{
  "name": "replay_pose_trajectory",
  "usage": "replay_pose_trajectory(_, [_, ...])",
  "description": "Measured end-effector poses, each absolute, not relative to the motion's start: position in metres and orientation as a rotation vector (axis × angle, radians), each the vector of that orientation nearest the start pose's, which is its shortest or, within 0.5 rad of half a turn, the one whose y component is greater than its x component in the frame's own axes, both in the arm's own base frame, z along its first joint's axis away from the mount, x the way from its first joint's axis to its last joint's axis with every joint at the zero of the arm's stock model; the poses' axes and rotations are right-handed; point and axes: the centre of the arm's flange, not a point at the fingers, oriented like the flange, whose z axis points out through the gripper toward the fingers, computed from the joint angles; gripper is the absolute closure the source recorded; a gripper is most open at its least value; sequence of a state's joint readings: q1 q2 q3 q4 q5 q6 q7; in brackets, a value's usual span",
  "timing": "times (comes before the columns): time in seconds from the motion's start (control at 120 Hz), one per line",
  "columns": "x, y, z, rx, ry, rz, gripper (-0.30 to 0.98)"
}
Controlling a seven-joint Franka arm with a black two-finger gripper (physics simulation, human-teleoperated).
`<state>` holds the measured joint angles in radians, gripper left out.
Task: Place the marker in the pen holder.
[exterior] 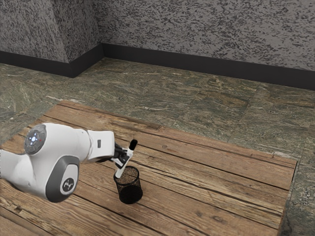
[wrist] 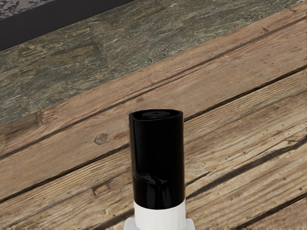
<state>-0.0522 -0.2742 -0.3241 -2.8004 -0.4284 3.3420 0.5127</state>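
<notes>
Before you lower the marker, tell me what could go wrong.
The marker leans, and its lower end looks close to the rim of the pen holder: it could catch there and tip the holder. My gripper grips it at a slant, so a knock might twist it loose.

You have soft, moderate light in both views. In the exterior view, note the bright white arm (exterior: 74, 140) and dark side face along the table (exterior: 236, 172) edge at that view's right. In the wrist view, observe faint highlights on the glossy black marker cap (wrist: 157, 148).
</notes>
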Motion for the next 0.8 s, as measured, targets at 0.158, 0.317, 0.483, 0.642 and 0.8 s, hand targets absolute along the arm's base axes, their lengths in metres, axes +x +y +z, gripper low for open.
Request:
replay_pose_trajectory(0.158, [0.406, -0.115, 0.366, -2.793, 0.655, -1.178, 0.77])
replay_pose_trajectory(0.317, [0.413, -0.117, 0.364, -2.798, 0.658, -1.176, 0.77])
replay_pose_trajectory(0.483, [0.418, -0.118, 0.353, -2.823, 0.660, -1.139, 0.55])
replay_pose_trajectory(0.642, [0.420, -0.117, 0.354, -2.835, 0.650, -1.130, 0.27])
replay_pose_trajectory(0.8, [0.619, -0.027, 0.460, -2.995, 0.502, -0.968, 0.13])
